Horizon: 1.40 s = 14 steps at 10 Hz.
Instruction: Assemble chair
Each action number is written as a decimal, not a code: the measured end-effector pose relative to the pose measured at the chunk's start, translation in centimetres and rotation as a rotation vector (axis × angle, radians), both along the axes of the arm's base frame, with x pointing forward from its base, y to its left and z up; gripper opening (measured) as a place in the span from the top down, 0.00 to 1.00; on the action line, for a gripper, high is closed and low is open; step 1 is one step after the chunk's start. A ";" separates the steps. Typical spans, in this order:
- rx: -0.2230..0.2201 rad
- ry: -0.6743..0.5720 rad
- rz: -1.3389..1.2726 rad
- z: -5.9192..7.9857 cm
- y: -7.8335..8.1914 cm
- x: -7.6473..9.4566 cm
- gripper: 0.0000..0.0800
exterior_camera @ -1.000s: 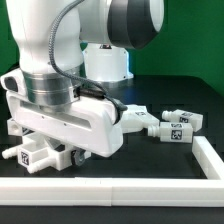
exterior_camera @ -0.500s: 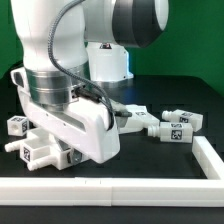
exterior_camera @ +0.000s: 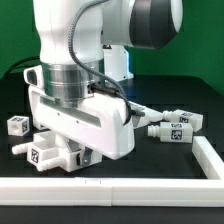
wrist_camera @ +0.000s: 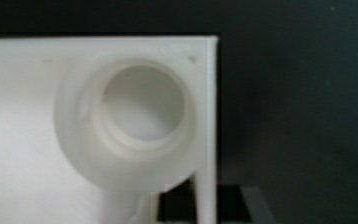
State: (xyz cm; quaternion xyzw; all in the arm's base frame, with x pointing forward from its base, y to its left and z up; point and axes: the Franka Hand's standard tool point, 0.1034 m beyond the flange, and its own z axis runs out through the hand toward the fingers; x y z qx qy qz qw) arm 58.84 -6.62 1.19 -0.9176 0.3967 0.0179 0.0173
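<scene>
My gripper (exterior_camera: 78, 152) is low over the table at the exterior view's left, mostly hidden under the hand. It is shut on a white blocky chair panel (exterior_camera: 47, 154) that carries a black-and-white tag and pegs. In the wrist view this panel (wrist_camera: 51, 120) fills the left of the frame, showing a large round recess (wrist_camera: 140, 125). The gripper (wrist_camera: 208, 205) has one dark finger (wrist_camera: 172, 206) on each side of the panel's thin edge. A small tagged white cube piece (exterior_camera: 17, 125) lies just behind. Tagged white posts (exterior_camera: 172, 128) lie at the right.
A long low white rail (exterior_camera: 110, 186) runs along the table's front edge and turns up the right side (exterior_camera: 210, 155). The arm's white base (exterior_camera: 116, 64) stands at the back. The big arm hides the table's middle.
The arm and hand have moved toward the exterior view's right, and the held panel has slid right with them. The small tagged cube has come into view at the left.
</scene>
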 end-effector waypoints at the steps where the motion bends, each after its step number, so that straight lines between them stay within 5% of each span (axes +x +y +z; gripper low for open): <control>1: 0.001 -0.003 0.071 0.0 -0.1 0.0 0.96; 5: 0.011 -0.031 -0.543 0.3 2.9 1.2 0.96; 11: 0.028 -0.018 -1.006 0.2 3.1 1.4 0.96; 14: 0.024 0.082 -1.570 0.7 5.4 2.2 0.96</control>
